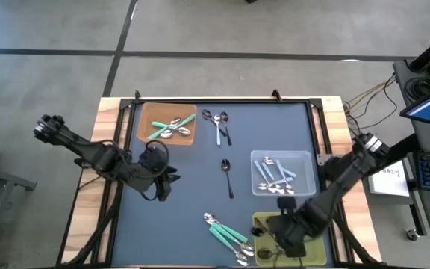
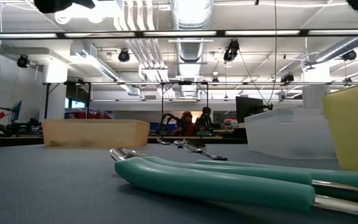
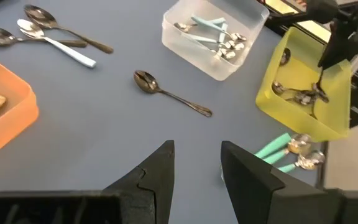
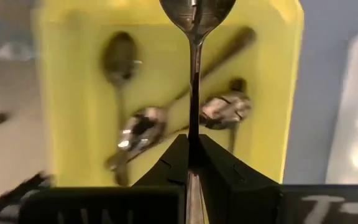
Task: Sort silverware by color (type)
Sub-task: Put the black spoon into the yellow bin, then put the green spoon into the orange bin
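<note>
Pinched between the closed fingers of the right gripper [image 4: 192,163], a plain metal spoon [image 4: 196,37] hangs over the yellow plastic bin [image 4: 61,99] at the near right, where about three plain metal spoons already lie. Sorting looks over halfway: the orange tray [image 1: 145,128] at far left and the clear tub [image 1: 302,160] at right each hold several spoons. Left loose are roughly three teal-handled spoons [image 1: 227,233] nearby, one dark spoon [image 1: 227,176] mid-table and three more at the far edge, while the left gripper [image 3: 195,167] waits, jaws apart and empty.
</note>
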Controlling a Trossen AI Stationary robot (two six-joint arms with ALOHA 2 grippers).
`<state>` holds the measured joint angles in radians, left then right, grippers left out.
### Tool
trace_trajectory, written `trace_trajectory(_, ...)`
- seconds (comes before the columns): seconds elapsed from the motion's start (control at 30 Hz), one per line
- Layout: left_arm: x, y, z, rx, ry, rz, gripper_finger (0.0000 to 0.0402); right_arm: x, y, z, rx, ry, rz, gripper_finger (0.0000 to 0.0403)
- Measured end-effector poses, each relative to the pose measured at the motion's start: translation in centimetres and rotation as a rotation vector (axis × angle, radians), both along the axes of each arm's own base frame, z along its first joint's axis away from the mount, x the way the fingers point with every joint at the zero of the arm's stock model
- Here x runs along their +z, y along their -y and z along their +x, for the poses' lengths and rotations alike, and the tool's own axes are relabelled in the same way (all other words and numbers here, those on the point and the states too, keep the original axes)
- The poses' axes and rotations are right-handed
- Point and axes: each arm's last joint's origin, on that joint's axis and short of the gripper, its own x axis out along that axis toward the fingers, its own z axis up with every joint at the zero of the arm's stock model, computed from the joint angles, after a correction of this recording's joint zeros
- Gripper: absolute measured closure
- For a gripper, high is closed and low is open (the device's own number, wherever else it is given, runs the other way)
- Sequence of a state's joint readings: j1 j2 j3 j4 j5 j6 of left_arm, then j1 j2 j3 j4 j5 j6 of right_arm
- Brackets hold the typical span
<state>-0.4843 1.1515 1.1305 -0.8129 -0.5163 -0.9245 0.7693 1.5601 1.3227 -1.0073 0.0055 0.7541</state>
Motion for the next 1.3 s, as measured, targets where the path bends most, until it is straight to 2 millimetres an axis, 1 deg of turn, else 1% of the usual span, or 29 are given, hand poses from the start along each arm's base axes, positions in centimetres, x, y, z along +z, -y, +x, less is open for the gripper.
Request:
trace_trajectory(0.1,-0.2,0.1,0.2,0.015,0.002,0.018,0.0288,-1.4,-0.6,-1.0,-0.116,0.013,-0.082,0.0385)
trace_trajectory(0.23,-0.4,0.2,0.6,0.021,-0.003,0.018,0.0288,-2.5,-0.6,-1.5,-0.21,-0.058,-0.075,0.0362)
trace_trajectory(0.37,-0.6,0.3,0.8,0.032,0.0,0.007,0.0288,-2.9,-0.6,-1.8,-0.229,-0.145,-0.027,0.0336)
trace_trajectory(0.47,-0.6,0.4,0.9,0.036,0.002,0.001,0.0288,-2.7,-0.6,-1.9,-0.23,-0.158,-0.023,0.0318)
trace_trajectory(0.5,-0.6,0.4,1.0,0.037,0.004,0.0,0.0288,-2.5,-0.4,-1.6,-0.24,-0.155,-0.019,0.0314)
trace_trajectory(0.6,-0.6,0.4,1.0,0.037,0.006,-0.001,0.0288,-1.7,0.6,-0.1,-0.282,-0.12,-0.004,0.0307)
trace_trajectory(0.7,-0.6,0.4,1.0,0.032,0.005,0.005,0.0288,-1.3,2.3,1.7,-0.332,-0.058,-0.03,0.0306)
trace_trajectory(0.77,-0.6,0.4,1.0,0.032,0.005,0.005,0.0288,-1.3,4.0,3.0,-0.387,-0.021,-0.068,0.0306)
trace_trajectory(0.87,-0.6,0.4,1.0,0.032,0.005,0.004,0.0288,-1.4,7.3,5.2,-0.522,0.017,-0.102,0.0305)
trace_trajectory(0.93,-0.6,0.5,1.0,0.031,0.006,0.004,0.0288,-1.6,9.5,6.8,-0.648,0.037,-0.076,0.0305)
trace_trajectory(1.0,-0.6,0.5,1.0,0.028,0.005,0.004,0.0288,-2.2,11.0,8.3,-0.753,0.043,-0.019,0.0305)
trace_trajectory(1.07,-0.6,0.7,0.9,0.02,0.004,0.004,0.0288,-2.8,11.3,9.8,-0.736,0.062,0.076,0.0305)
trace_trajectory(1.23,-0.6,0.9,0.5,-0.01,-0.015,0.025,0.0288,-4.4,9.2,12.4,-0.558,0.098,0.31,0.0305)
trace_trajectory(1.3,-0.7,0.9,0.3,-0.014,-0.025,0.032,0.0288,-5.1,8.7,13.1,-0.527,0.098,0.358,0.0305)
